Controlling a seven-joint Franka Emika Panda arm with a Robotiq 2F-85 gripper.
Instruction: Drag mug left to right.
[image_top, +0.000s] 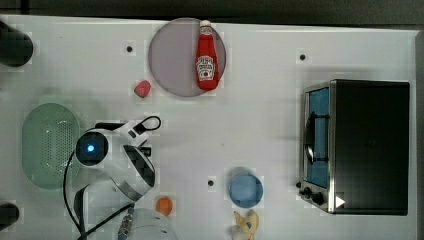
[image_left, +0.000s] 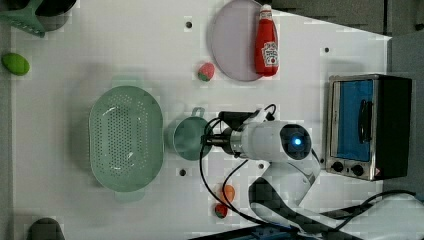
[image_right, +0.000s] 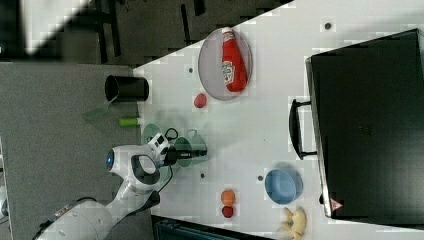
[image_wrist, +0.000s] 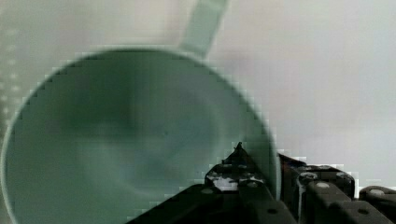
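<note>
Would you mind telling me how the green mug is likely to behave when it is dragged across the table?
The mug looks rigid and empty in the wrist view, so probably light. It stands upright on the smooth white table, so it should slide. With the gripper pinching its rim, one finger inside, it may tip slightly.

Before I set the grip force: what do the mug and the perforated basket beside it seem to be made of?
The mug looks like matte plastic, possibly glazed ceramic: uniform sage green, thin rim, soft sheen inside in the wrist view. The basket is most likely moulded plastic: pale green, with regular rows of small holes and integral end handles. The gripper has its jaws on either side of the mug's wall.
</note>
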